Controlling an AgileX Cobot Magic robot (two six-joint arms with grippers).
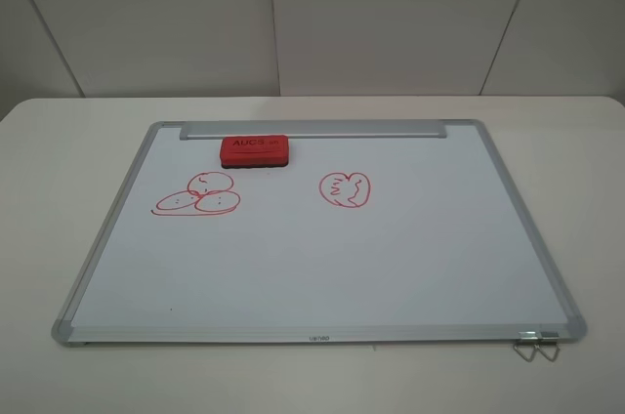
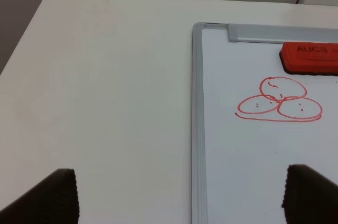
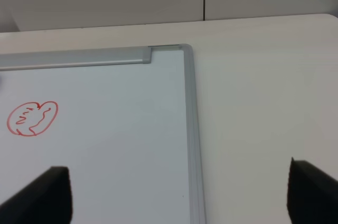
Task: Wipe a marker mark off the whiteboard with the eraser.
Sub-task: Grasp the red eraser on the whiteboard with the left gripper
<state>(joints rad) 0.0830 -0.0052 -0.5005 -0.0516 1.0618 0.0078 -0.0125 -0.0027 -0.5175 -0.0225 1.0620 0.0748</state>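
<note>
The whiteboard (image 1: pixel 342 258) lies flat on the white table. Its marker mark (image 1: pixel 198 194), a red cluster of overlapping ovals, sits in the board's left half. The red eraser (image 1: pixel 253 149) rests just beyond the mark, against the silver tray strip (image 1: pixel 312 129). In the left wrist view the mark (image 2: pixel 279 101) and eraser (image 2: pixel 311 57) lie ahead of my left gripper (image 2: pixel 182 197), which hangs open over the board's left frame, holding nothing. My right gripper (image 3: pixel 180 195) is open over the board's right frame (image 3: pixel 191 129). Neither gripper shows in the exterior high view.
A single red heart-shaped scribble (image 1: pixel 345 189) is drawn near the board's middle, and it shows again as the heart scribble (image 3: pixel 31 118). Metal wire clips (image 1: pixel 535 346) stick out at the board's near right corner. The white table (image 1: pixel 59 160) surrounds the board, with a wall behind.
</note>
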